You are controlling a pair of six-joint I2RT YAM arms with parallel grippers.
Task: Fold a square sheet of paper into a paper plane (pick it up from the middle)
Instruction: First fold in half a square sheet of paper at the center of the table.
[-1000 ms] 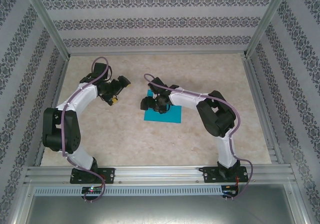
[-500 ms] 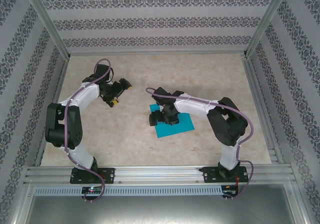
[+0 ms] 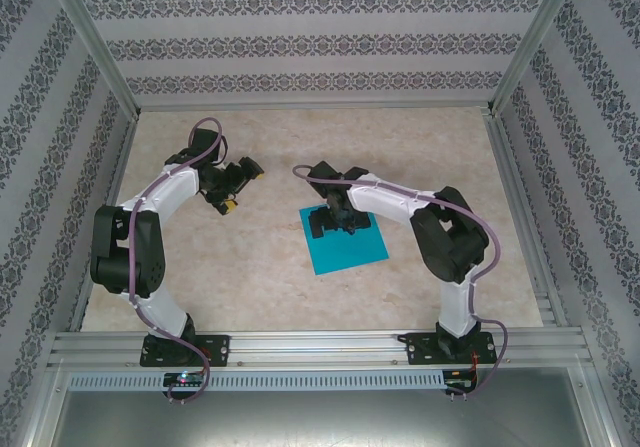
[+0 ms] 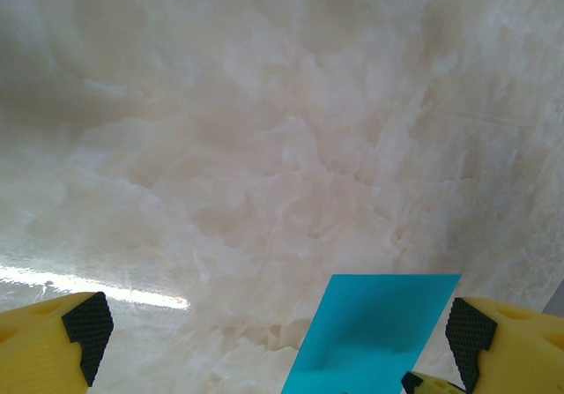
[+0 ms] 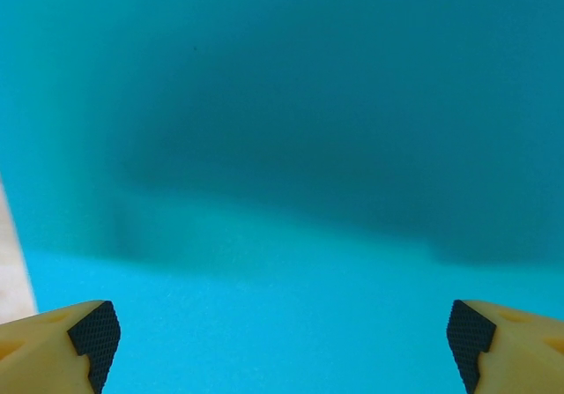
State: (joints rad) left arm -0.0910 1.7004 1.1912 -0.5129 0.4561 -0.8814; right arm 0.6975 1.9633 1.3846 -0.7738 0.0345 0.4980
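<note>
Yellow, black-padded fingers of the right gripper (image 5: 282, 332) stand spread wide and empty directly above the far part of the square sheet of paper (image 3: 352, 248). The sheet lies flat on the marble-patterned table (image 3: 250, 267). The left gripper (image 3: 238, 185), likewise released and holding nothing, hangs well left of the sheet, facing it.

square sheet of paper (image 3: 352, 252) lies on table (image 3: 420, 147), centre-right; right gripper (image 3: 333, 226) above its far half, left gripper (image 3: 242, 186) well left.
</note>
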